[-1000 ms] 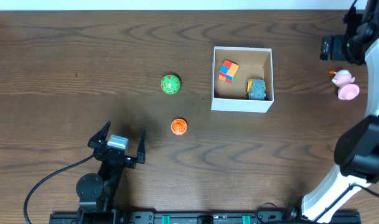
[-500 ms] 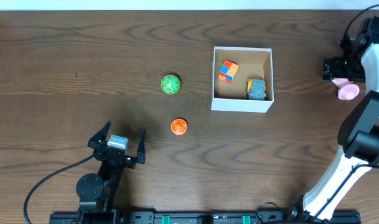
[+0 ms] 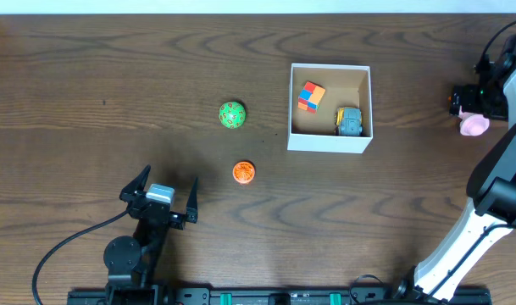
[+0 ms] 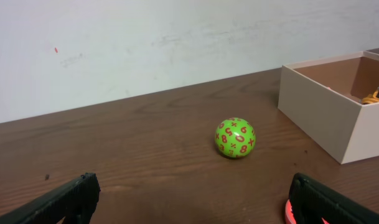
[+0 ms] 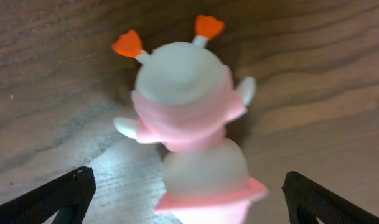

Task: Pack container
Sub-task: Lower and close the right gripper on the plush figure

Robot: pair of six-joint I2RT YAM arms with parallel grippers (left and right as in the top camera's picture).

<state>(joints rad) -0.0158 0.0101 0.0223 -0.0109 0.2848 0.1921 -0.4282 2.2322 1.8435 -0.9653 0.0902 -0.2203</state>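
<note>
The container, a square white-walled box with a brown inside, sits right of centre and holds a multicoloured cube and a small grey-yellow toy car. Its corner shows in the left wrist view. A green ball with red numbers lies left of it, also in the left wrist view. An orange disc lies below. A pink and white toy figure lies at the far right. My right gripper is open, its fingers either side of the figure. My left gripper is open and empty.
The wooden table runs to a white wall behind it. A black cable curls beside the left arm's base. The right arm's white links stand along the right edge.
My right gripper has moved down and right, onto the pink figure, now mostly covering it from above. The left arm and the other toys have not moved.
</note>
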